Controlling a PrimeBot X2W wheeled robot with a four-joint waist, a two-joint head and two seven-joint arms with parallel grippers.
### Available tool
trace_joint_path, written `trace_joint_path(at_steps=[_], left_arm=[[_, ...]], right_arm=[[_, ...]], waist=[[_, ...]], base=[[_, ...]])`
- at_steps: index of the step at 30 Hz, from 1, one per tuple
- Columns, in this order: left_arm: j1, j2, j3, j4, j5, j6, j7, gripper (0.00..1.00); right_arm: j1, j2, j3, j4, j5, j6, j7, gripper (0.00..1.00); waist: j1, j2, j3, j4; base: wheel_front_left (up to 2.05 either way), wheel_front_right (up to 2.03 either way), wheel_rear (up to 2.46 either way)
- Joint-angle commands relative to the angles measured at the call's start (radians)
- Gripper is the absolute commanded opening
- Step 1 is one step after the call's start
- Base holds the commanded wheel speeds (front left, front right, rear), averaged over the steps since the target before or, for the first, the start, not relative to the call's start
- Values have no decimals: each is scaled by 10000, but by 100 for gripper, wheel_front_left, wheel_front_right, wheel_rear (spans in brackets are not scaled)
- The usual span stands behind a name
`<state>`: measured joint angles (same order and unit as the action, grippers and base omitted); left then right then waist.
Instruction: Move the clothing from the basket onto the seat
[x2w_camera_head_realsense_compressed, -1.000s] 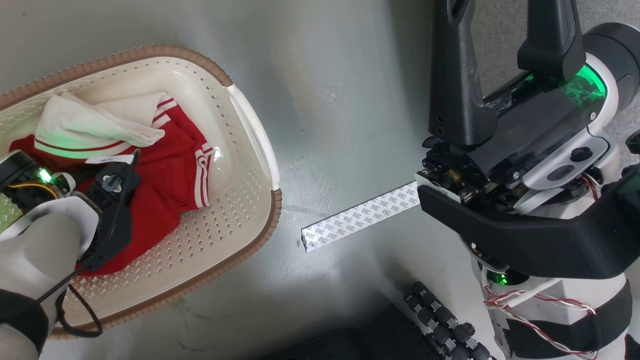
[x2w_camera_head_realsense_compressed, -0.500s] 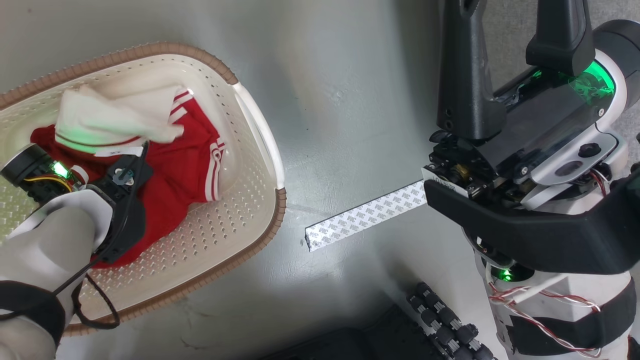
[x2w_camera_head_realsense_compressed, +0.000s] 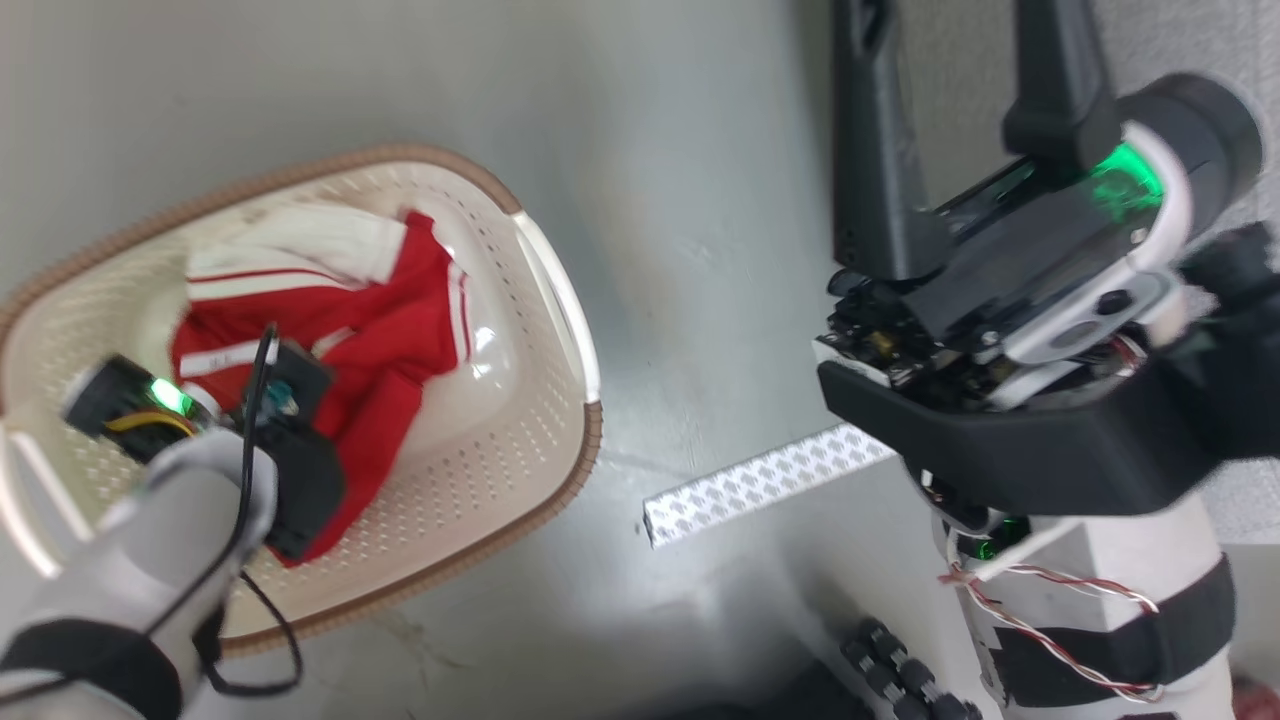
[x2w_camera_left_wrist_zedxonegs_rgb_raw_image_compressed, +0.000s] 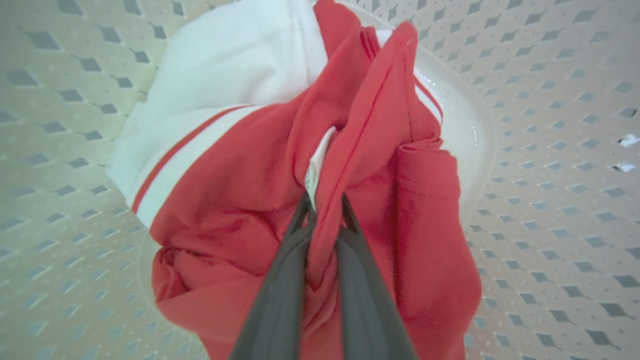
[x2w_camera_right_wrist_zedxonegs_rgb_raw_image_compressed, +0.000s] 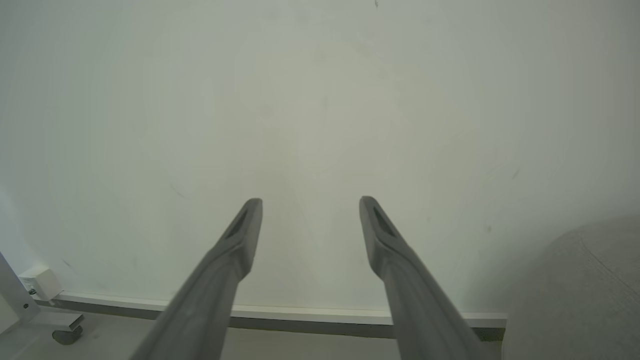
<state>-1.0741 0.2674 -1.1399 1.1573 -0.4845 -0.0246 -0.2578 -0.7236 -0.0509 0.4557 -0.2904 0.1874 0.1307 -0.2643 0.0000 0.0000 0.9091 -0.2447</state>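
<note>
Newly closed on clothing (x2w_camera_left_wrist_zedxonegs_rgb_raw_image_compressed: 225, 225), left fingers (x2w_camera_left_wrist_zedxonegs_rgb_raw_image_compressed: 280, 292) sit apparently clear of basket (x2w_camera_left_wrist_zedxonegs_rgb_raw_image_compressed: 550, 200) walls; right fingers (x2w_camera_right_wrist_zedxonegs_rgb_raw_image_compressed: 220, 280) gape apart.

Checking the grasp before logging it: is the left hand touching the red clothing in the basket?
Touching. The left wrist view shows the left hand shut on a fold of the clothing, red fabric pinched between both fingers.

A patterned white strip (x2w_camera_head_realsense_compressed: 765, 482) lies on the grey floor (x2w_camera_head_realsense_compressed: 680, 150).
</note>
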Motion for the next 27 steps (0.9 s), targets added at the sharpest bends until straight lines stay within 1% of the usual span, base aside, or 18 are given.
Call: trace_joint_path(at_steps=[1,4,5,6,10,16,23,27], left_arm=[[310,48,118,-318,-52,142,-78,0],[884,157,490,-1222,-139,467,-74,0],[884,157,490,-1222,-139,467,-74,0],[1111,221,620,-1505,-165,565,-75,0],[1934,401,1278,-2742,-192,969,-78,0],[3432,774,2371,-4522,46,1561,-79,0],[5139,1088,3784,-6402,343,2053,-80,0],[6076,1156,4552,-7312,572,2265,-81,0]], right_arm=[[137,10,37,85,-72,1,-16,100],[326,2,-26,349,-158,1,-16,100],[326,2,-26,349,-158,1,-16,100],[399,-5,-20,395,-150,1,-15,100],[770,-146,18,661,-86,1,-15,100],[1545,-301,-15,1062,140,1,-16,100],[2589,-454,-37,1509,326,1,-16,100],[3210,-495,-83,1711,478,1,-16,100]], waist=[[0,0,-779,384],[0,0,-1424,646],[0,0,-1424,646],[0,0,-1652,717],[0,0,-2645,968],[0,0,-4193,1224],[0,0,-5771,1507],[0,0,-6632,1608]], base=[[0,0,0],[0,0,0],[0,0,0],[0,0,0],[0,0,0],[0,0,0],[0,0,0],[0,0,0]])
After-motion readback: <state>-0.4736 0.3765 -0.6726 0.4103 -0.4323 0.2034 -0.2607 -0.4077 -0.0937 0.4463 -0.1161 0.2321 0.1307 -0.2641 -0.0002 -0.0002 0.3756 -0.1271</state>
